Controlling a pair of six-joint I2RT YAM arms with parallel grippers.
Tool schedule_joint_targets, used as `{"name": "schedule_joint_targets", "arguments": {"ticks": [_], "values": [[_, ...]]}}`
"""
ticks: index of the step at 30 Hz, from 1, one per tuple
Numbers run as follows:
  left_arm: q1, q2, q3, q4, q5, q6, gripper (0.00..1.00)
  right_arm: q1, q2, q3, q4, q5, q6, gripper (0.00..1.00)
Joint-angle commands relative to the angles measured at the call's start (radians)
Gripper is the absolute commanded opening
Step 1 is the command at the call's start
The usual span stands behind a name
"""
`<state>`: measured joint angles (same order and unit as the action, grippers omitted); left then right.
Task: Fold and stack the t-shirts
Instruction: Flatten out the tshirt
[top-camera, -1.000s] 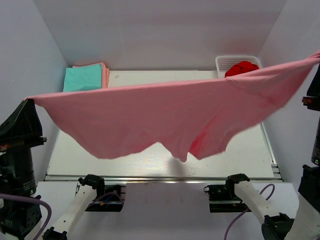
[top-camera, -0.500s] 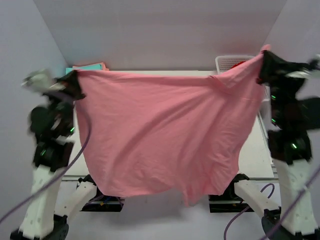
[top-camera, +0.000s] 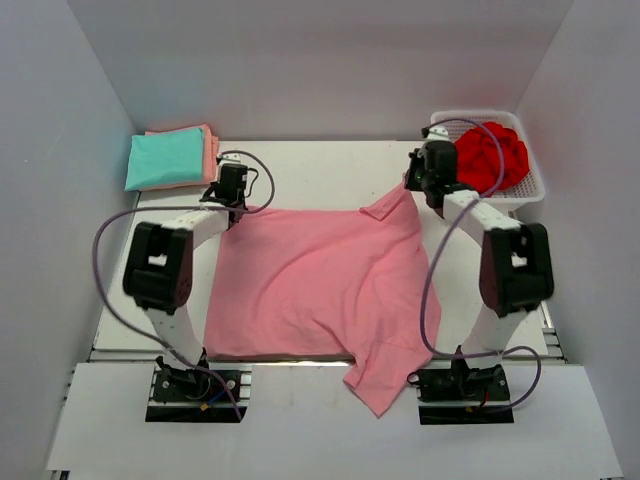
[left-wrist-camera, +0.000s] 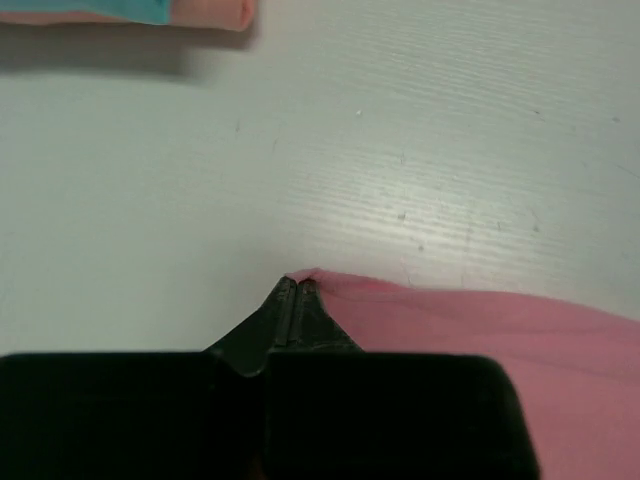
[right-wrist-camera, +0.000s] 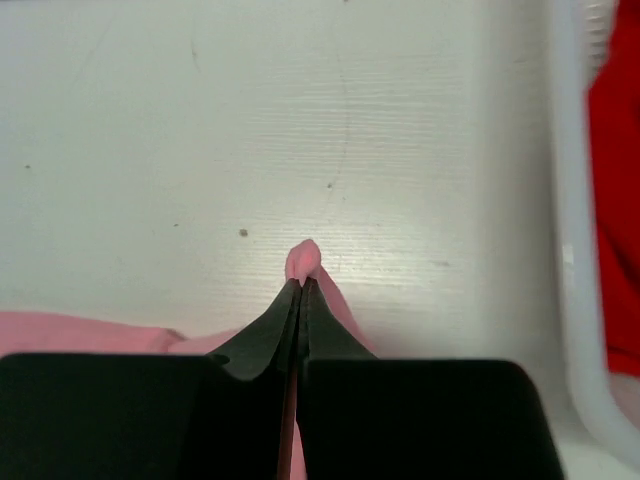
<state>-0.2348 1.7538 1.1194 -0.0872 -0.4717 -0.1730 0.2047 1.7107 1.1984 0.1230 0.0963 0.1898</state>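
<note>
A light pink t-shirt (top-camera: 320, 280) is being spread on the white table (top-camera: 310, 170), its near right corner hanging over the front edge. My left gripper (top-camera: 226, 199) is shut on the shirt's far left corner (left-wrist-camera: 305, 278), a little above the table. On the far right, a sleeve tip (right-wrist-camera: 303, 258) of that shirt pokes out between the shut jaws of my right gripper (top-camera: 413, 185). A folded teal t-shirt (top-camera: 165, 159) lies on a folded salmon-orange one (top-camera: 211, 150) at the far left corner.
A white mesh basket (top-camera: 528, 185) at the far right corner holds a crumpled red cloth (top-camera: 490, 155). Its rim (right-wrist-camera: 575, 260) stands close to the right of my right gripper. White walls close in the table at the left, back and right.
Both arms have swung forward and down from a high, wide hold. The pink shirt, stretched in the air before, is now being laid on the table with both far corners still gripped.
</note>
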Motion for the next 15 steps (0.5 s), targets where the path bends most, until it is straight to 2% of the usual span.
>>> {"name": "schedule_joint_targets", "arguments": {"ticks": [1, 6, 10, 15], "values": [[0.034, 0.133, 0.144, 0.043, 0.036, 0.000, 0.00, 0.002, 0.137, 0.177, 0.043, -0.046, -0.032, 0.00], [0.057, 0.254, 0.255, 0.073, 0.111, 0.000, 0.00, 0.002, 0.306, 0.355, -0.051, -0.018, -0.050, 0.00], [0.078, 0.305, 0.345, 0.046, 0.131, 0.000, 0.00, 0.001, 0.369, 0.452, -0.101, -0.010, -0.052, 0.00], [0.088, 0.270, 0.330, 0.044, 0.131, 0.009, 0.00, 0.004, 0.325, 0.443, -0.121, -0.015, -0.036, 0.00]]}}
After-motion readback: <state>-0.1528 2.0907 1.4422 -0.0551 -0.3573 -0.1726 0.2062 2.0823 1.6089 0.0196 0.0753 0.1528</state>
